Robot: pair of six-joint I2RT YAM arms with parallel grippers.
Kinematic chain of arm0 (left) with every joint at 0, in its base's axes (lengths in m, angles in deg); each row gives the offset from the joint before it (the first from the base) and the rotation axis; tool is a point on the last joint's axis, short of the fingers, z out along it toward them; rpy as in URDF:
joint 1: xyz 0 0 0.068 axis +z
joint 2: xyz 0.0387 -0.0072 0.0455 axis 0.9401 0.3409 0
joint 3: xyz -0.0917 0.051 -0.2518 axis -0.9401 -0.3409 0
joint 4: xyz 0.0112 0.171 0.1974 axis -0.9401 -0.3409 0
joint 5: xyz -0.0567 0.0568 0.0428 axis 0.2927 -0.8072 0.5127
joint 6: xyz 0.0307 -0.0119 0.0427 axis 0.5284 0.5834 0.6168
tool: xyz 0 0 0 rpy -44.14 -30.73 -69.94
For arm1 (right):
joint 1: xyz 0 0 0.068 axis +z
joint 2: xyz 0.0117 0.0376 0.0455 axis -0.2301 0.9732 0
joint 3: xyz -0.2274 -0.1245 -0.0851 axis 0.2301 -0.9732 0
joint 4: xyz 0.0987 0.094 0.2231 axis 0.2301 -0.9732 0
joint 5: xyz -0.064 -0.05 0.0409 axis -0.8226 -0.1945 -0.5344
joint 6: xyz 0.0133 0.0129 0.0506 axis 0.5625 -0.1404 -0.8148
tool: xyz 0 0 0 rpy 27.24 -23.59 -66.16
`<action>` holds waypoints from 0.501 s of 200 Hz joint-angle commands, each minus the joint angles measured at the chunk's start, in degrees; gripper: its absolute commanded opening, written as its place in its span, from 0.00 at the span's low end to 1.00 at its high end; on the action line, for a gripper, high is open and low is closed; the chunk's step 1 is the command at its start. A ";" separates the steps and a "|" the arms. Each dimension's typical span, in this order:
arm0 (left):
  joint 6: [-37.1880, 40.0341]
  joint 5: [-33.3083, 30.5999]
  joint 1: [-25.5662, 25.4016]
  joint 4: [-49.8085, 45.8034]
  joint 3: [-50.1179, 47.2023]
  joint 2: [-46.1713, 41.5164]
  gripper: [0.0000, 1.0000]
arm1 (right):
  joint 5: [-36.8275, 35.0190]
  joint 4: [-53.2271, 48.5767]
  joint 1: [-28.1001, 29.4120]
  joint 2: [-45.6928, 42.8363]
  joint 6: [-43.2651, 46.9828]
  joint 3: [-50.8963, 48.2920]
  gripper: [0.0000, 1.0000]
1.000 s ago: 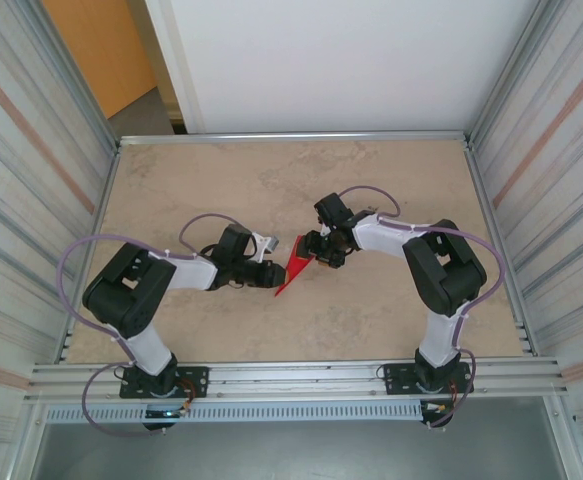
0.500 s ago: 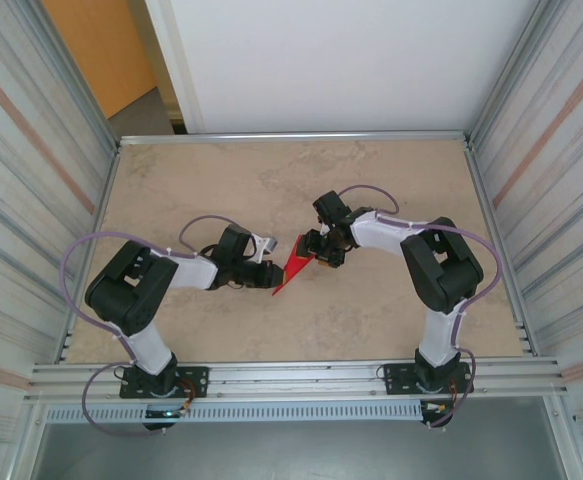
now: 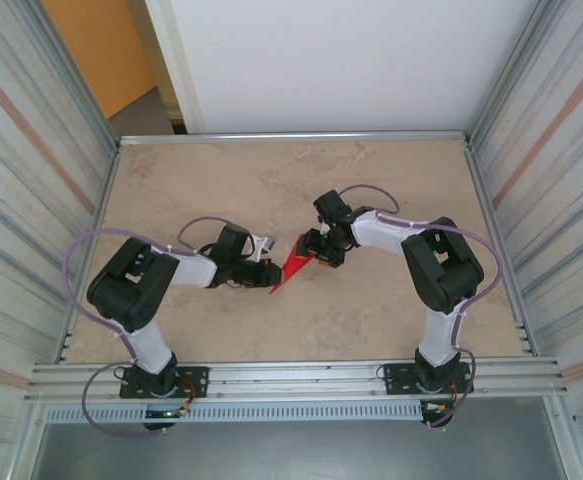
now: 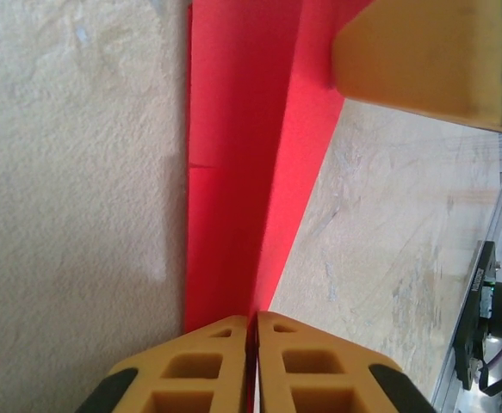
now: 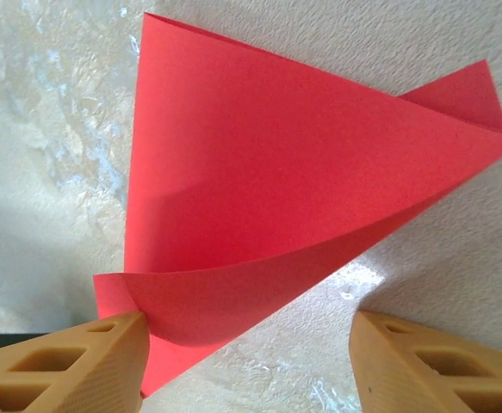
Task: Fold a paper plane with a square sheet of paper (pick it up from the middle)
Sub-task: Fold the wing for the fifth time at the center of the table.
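Centrally, the paper plane [image 3: 291, 267] lies on the table [image 3: 391, 180], a narrow red wedge with its point toward the near left. The left gripper [image 3: 268, 278] is clenched on that pointed end, and the centre crease runs straight into the seam between its fingers [image 4: 199, 370]. The right gripper [image 3: 317, 250] stands released at the wide far end, one finger [image 5: 70, 361] touching the curled paper edge, the other apart from it. Bare tabletop spreads on every side out to the metal rails [image 3: 291, 137].
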 commanded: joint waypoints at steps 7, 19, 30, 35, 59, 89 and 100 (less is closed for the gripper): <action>-2.36 2.33 0.69 -3.46 -0.20 2.70 0.12 | 2.22 4.02 -1.85 -7.44 1.59 -2.62 0.64; -3.29 3.62 1.10 -3.18 -0.08 3.10 0.11 | 3.33 5.16 -2.31 -10.29 2.95 -3.53 0.65; -4.34 4.81 1.55 -2.41 -0.04 3.29 0.11 | 4.41 6.44 -2.47 -12.43 4.48 -4.83 0.65; -4.82 5.29 1.65 -2.14 -0.10 3.44 0.11 | 4.96 7.12 -2.49 -13.11 4.97 -5.49 0.65; -6.49 6.95 2.26 -1.99 0.25 3.73 0.10 | 8.79 10.06 -2.58 -13.87 6.04 -7.87 0.61; -7.56 7.63 2.71 -2.58 0.61 4.29 0.10 | 13.04 14.85 -1.36 -11.07 4.47 -8.40 0.52; -7.95 7.82 2.73 -2.68 0.74 4.59 0.10 | 13.24 14.99 -0.69 -9.40 4.46 -7.36 0.47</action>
